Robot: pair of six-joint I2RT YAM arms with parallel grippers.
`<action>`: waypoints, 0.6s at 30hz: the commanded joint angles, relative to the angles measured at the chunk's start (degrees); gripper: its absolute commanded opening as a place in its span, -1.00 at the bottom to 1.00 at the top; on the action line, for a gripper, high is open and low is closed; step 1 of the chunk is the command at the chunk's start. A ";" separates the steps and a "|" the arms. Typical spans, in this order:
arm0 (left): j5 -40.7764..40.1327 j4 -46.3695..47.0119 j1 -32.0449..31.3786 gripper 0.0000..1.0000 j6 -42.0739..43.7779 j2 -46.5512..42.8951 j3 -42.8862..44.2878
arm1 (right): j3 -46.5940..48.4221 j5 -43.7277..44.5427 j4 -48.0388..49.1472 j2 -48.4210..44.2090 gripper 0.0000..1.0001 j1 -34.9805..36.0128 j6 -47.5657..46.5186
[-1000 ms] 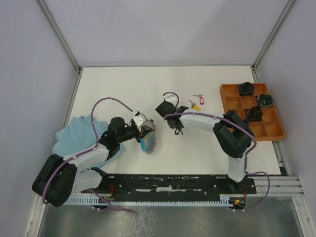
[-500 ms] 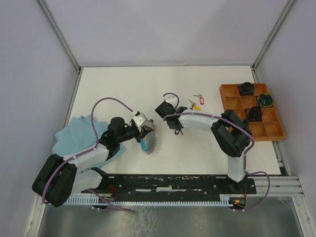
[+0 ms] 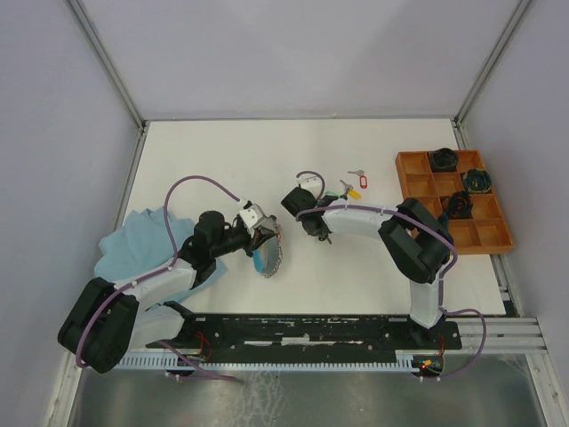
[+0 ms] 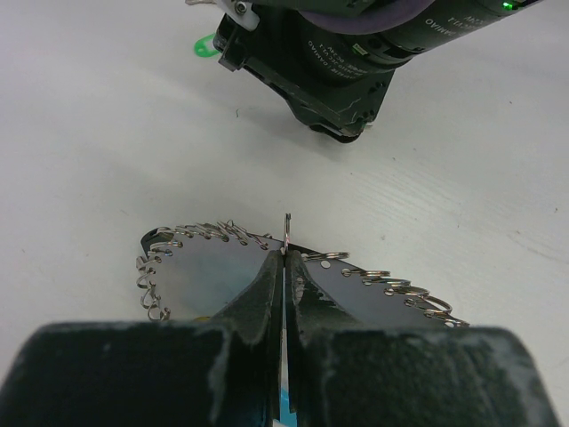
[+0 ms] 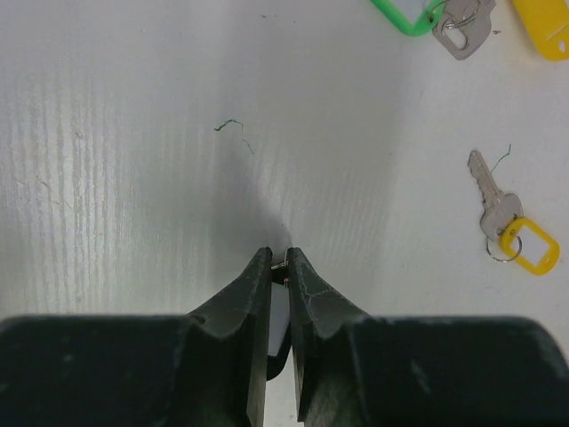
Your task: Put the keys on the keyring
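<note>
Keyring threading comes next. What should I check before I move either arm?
1. Left end effector grip on the keyring: ok, jaws shut on the thin loop.
2. Right end effector holding a key: cannot tell. Only a black-rimmed tag and a small metal bit show between its jaws.
3. Opening in the keyring located: cannot tell, no gap in the loop is visible.
4. Right end effector lined up at the keyring: not ok, the top view shows them apart.
5. Spare keys within sight: ok. A yellow-tagged key and a green-tagged key lie loose on the table.
</note>
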 commanded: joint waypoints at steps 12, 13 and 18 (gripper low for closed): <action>1.31 5.22 -0.06 -0.95 -0.84 -1.11 1.38 | -2.89 2.67 1.99 -2.44 -0.69 0.52 0.92; 1.31 5.22 -0.02 -0.95 -0.84 -1.17 1.36 | -3.04 2.71 1.99 -2.61 -0.70 0.51 0.83; 1.40 5.28 -0.03 -0.95 -0.86 -1.18 1.39 | -3.68 2.36 2.18 -3.75 -0.69 0.50 0.30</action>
